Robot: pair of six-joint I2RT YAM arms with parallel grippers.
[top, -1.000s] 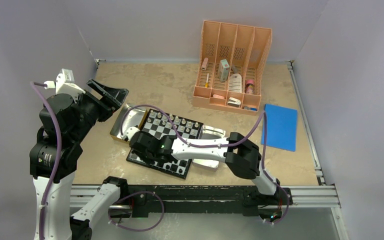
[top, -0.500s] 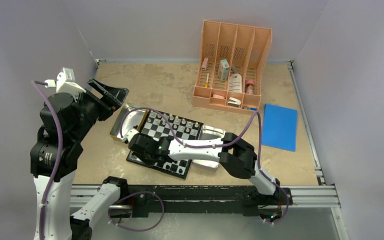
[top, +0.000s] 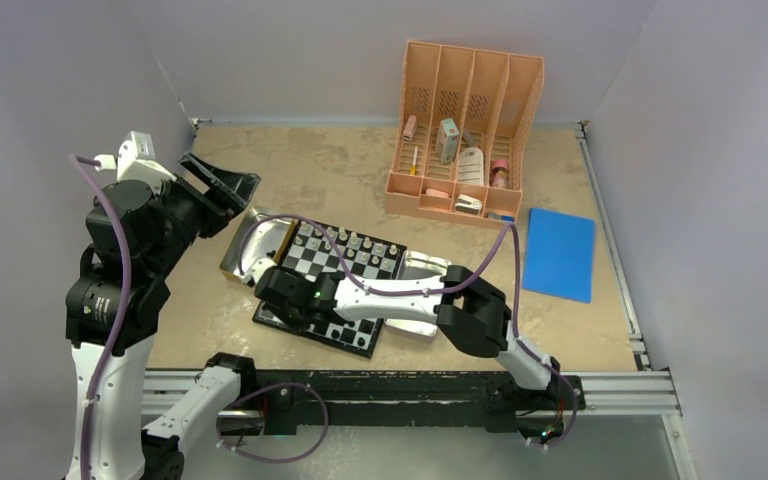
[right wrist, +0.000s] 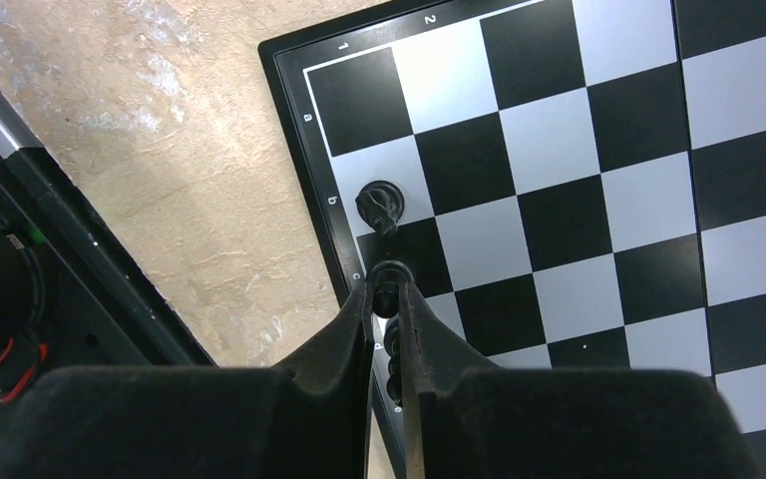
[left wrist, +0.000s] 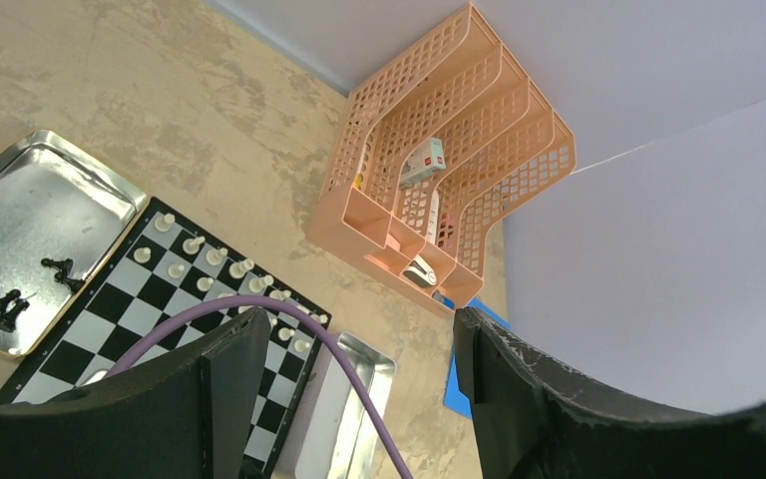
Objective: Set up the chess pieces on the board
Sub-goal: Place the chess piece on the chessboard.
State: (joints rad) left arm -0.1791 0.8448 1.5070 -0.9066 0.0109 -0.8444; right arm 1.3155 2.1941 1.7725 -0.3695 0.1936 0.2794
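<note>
The board (top: 360, 283) lies mid-table, black and silver checks. Silvery-white chess pieces (top: 350, 241) stand in its two far rows, also in the left wrist view (left wrist: 209, 261). My right gripper (top: 278, 303) is low over the board's near-left corner. In the right wrist view it (right wrist: 387, 289) is shut on a black piece (right wrist: 391, 272) at the edge square marked c. Another black piece (right wrist: 380, 205) stands on the square beside it, and more black pieces show between my fingers. My left gripper (top: 228, 188) is open and empty, raised above the left tray. A few black pieces (left wrist: 5, 304) lie in that tray.
A silver tray (top: 250, 246) touches the board's left side and another (top: 426, 272) its right side. An orange divided organizer (top: 465, 130) with small items stands at the back. A blue mat (top: 560, 255) lies at the right. A purple cable (left wrist: 289, 321) crosses between my left fingers.
My right gripper has moved slightly down over the board's near-left corner, still shut on the black piece. My left arm has edged slightly right.
</note>
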